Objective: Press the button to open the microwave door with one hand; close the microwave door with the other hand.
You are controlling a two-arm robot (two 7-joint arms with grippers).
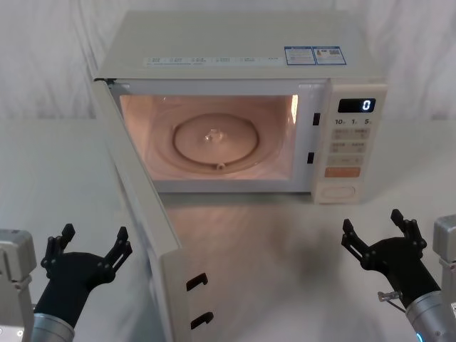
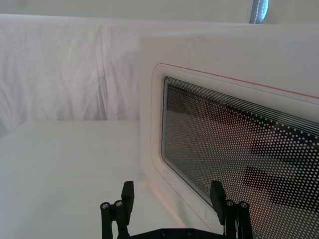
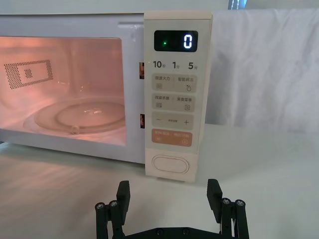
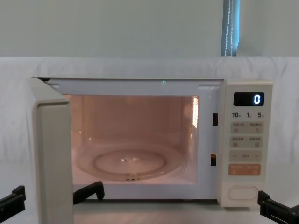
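- Fingers: left gripper (image 1: 91, 245) has its fingers (image 2: 128, 191) spread wide, pinching nothing. Right gripper (image 1: 375, 232) is the same, fingers (image 3: 123, 191) splayed and nothing between them. Both sit low near the table's front edge, left one outside the swung door, right one in front of the control panel, apart from it.
- Microwave (image 1: 235, 50): cream box, smooth glossy plastic shell, squared corners, sticker strip along the top front. Cavity is lit warm pink, with a round clear glass turntable (image 1: 214, 139) on the floor.
- Door (image 1: 139, 214): hinged on the robot's left, swung fully out toward the robot, roughly square to the oven face. Two black latch hooks (image 1: 197, 281) stick out of its free edge. Left wrist view shows the outer face up close: dark window (image 2: 239, 144) with a fine dot mesh, rounded corners, thin raised outline.
- Table (image 1: 57, 185): flat white matte surface; wrinkled white cloth hangs behind.
- Control panel (image 3: 175, 94): black display reading 0, rows of small pale keys, one orange rectangular key.
- Button (image 3: 170, 165): wide pill shape, unmarked, same cream as the panel, at the very bottom below the orange key. Nothing touches it.
- Progress, my read: opening half looks done, since the door stands wide. Closing is left. Left gripper looks best placed to push the door's outer face shut.
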